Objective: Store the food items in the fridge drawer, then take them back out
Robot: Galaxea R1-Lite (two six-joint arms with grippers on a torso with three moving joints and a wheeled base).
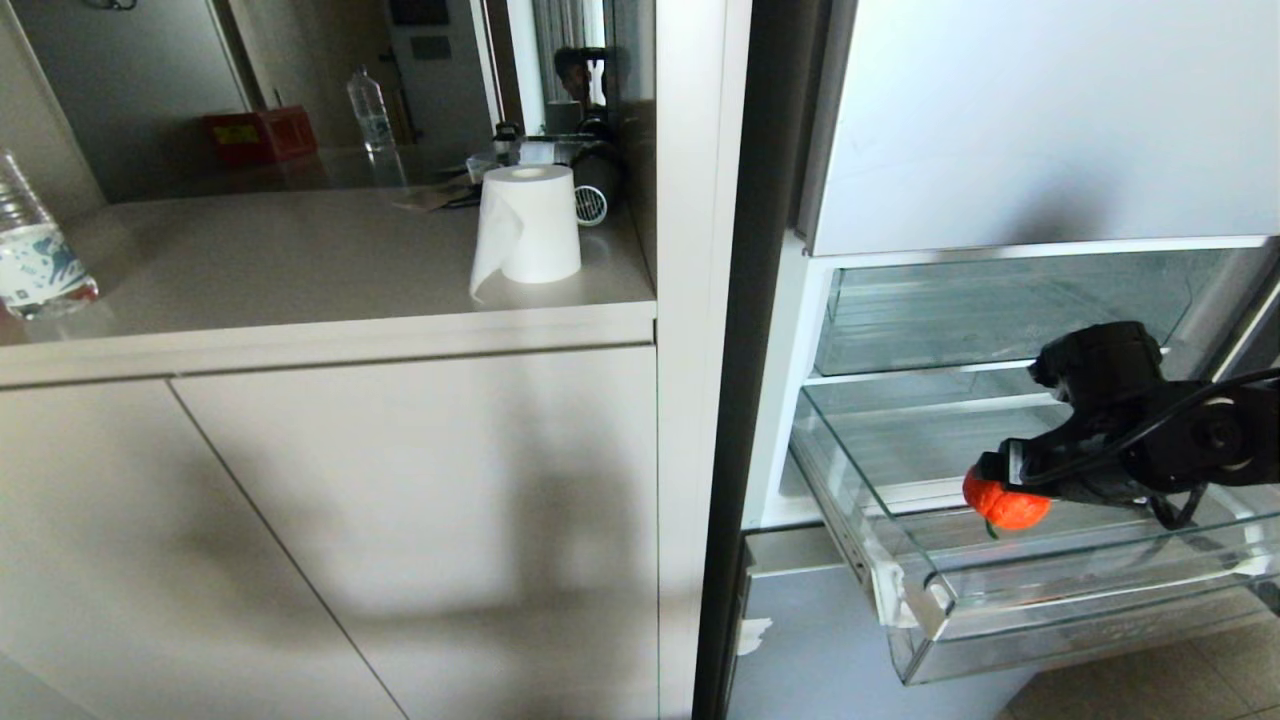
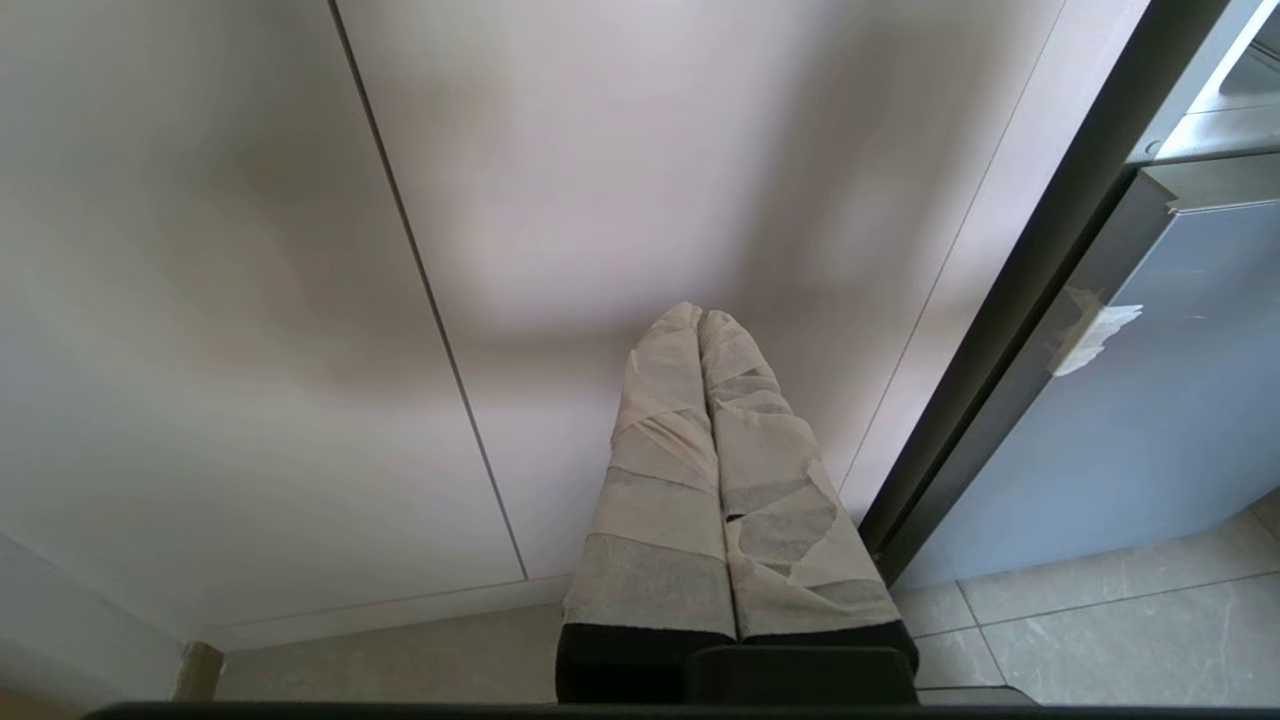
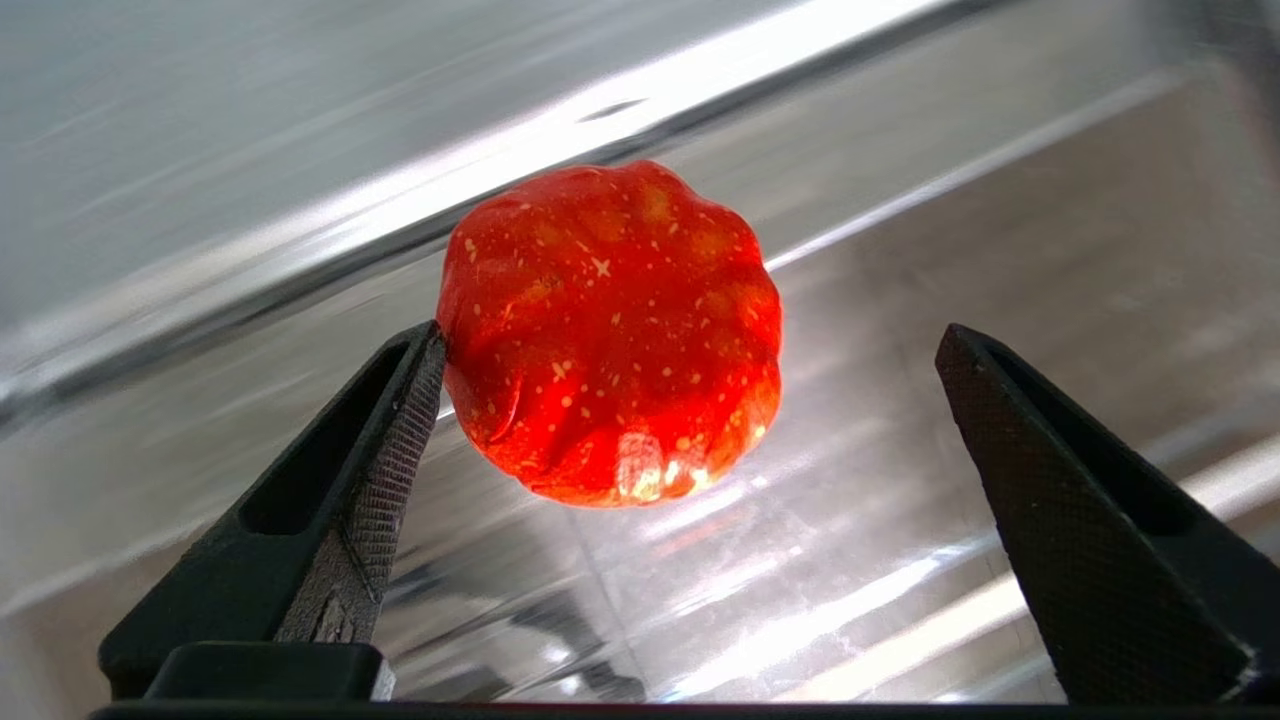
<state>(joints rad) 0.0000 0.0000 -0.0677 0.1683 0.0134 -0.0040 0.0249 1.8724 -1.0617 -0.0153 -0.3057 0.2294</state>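
The drawer (image 1: 930, 600) stands pulled out of the fridge (image 1: 1000, 120) on the right, clear-walled, with a thick front lip. In it sits one ribbed orange-red fruit (image 1: 1005, 503), over the ribbed floor toward the left half. The clear bin (image 1: 1000, 310) behind and above it looks bare. The right gripper (image 1: 990, 478) reaches in from the right, its fingers (image 3: 370, 480) spread wide: one touches the fruit's side, the other stands well apart, so nothing is pinched.

Left of the fridge a pale cabinet (image 1: 350, 520) carries a counter (image 1: 250, 260). On it stand a paper roll (image 1: 527, 225) near the fridge side and a water bottle (image 1: 30, 250) at the far left edge; another bottle (image 1: 368, 105) and a red box (image 1: 260, 135) further back are only reflections. The left gripper (image 2: 700, 320) hangs low before the cabinet door, its taped fingers pressed together.
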